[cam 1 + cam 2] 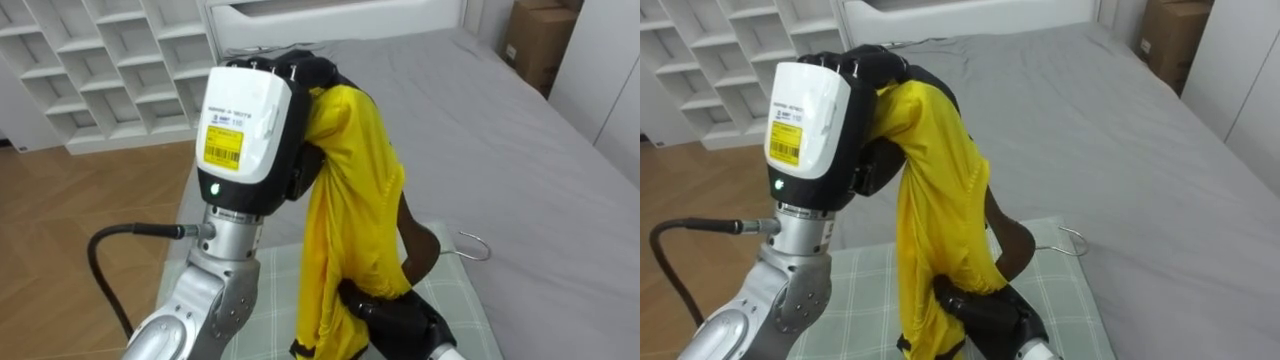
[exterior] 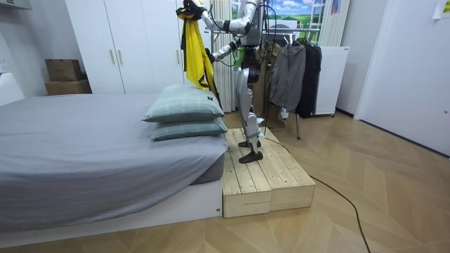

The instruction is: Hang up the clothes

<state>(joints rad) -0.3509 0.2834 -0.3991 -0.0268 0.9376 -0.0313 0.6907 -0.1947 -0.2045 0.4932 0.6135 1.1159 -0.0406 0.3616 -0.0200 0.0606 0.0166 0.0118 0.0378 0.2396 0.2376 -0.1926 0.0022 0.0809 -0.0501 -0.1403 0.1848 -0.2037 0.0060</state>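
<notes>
A yellow garment [image 1: 350, 190] hangs in front of me over the bed. My left hand [image 1: 305, 80], raised high, is shut on its top; the wrist with its white casing blocks part of the cloth. A brown wooden hanger [image 1: 425, 245] with a metal hook [image 1: 475, 245] sticks out to the right of the garment, partly inside it. Below, my right hand [image 1: 400, 315] curls round the hanger's lower end, against the cloth. In the room view I stand on a wooden platform [image 2: 264, 176] at the foot of the bed, holding the garment [image 2: 191, 42] up.
The grey bed [image 1: 520, 150] stretches ahead, with green checked pillows [image 1: 455, 300] right below my hands. White cube shelves [image 1: 100, 70] stand at far left, a cardboard box [image 1: 540, 40] at far right. A rack with dark clothes [image 2: 295, 70] stands behind me.
</notes>
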